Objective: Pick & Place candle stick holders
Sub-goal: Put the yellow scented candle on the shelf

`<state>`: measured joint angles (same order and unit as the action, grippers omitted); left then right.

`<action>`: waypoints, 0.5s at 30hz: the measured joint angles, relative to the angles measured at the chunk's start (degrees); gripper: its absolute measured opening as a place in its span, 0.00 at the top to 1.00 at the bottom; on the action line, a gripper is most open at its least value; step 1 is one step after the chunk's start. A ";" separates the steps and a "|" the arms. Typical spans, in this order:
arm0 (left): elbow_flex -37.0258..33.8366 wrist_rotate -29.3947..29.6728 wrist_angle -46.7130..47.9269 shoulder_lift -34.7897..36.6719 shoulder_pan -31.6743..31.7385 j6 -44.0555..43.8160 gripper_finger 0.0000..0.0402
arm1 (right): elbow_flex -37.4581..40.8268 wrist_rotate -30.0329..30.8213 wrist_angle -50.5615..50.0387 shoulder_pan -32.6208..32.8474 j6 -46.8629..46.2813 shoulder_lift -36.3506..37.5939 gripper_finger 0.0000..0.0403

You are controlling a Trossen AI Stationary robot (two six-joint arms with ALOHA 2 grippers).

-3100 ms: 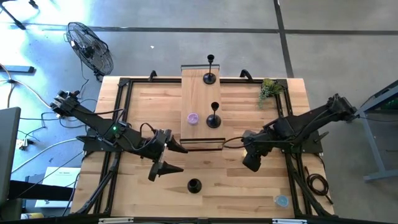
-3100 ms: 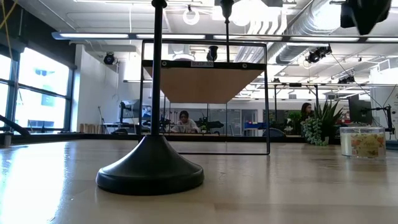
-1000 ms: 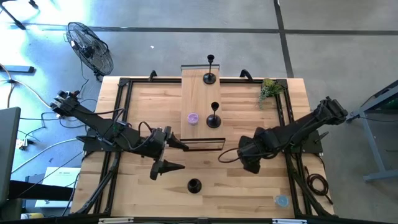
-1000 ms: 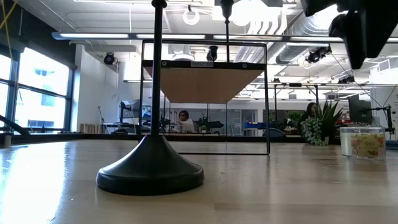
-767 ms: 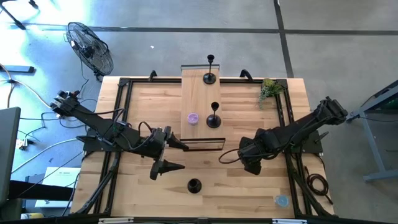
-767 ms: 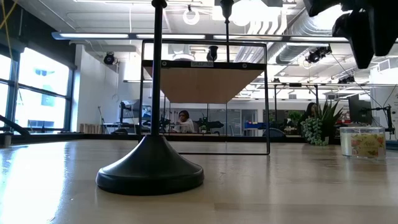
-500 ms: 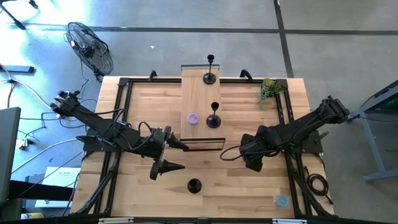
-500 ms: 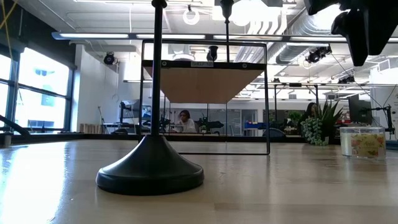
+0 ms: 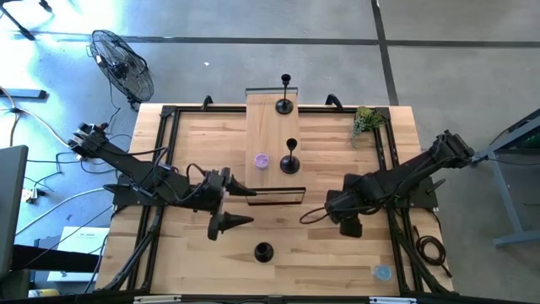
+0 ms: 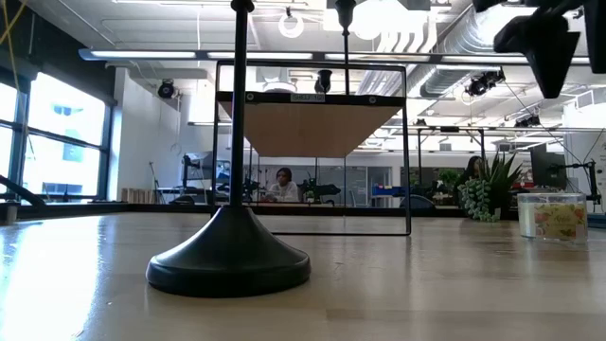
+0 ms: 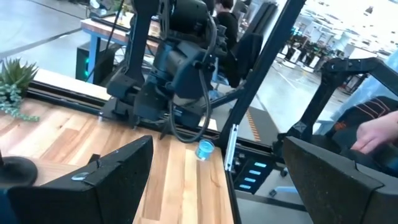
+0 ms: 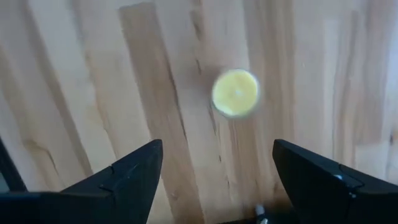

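From above, three candle stick holders are seen: one (image 9: 285, 95) at the far end of a raised wooden board (image 9: 268, 127), one (image 9: 290, 157) midway along it, one (image 9: 263, 252) on the table (image 9: 337, 262) near the front edge. The left gripper (image 9: 236, 205) is held open, empty, beside the board's near end; the right gripper (image 9: 349, 225) hangs over a small round yellow thing on the table.

At table level, the front holder's base (image 10: 228, 256) fills the foreground.

The left wrist view shows spread fingers (image 11: 99, 186) empty.

In the right wrist view, parted fingers (image 12: 124, 177) frame a blurred yellow disc (image 12: 235, 93) on the wood.
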<state>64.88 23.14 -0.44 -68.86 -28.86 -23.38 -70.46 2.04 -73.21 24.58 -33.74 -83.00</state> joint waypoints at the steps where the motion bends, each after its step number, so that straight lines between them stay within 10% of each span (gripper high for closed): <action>1: 0.00 -0.01 0.01 0.00 0.00 -0.27 0.13 | 0.00 -0.42 0.97 -0.26 1.67 0.00 0.25; 15: 0.00 -4.63 1.04 0.00 -0.04 -1.27 0.13 | 4.17 -3.57 7.70 -6.01 12.41 -0.04 0.25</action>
<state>64.88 18.50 0.60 -68.86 -28.91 -24.64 -66.28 -1.53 -65.51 18.57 -21.34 -83.05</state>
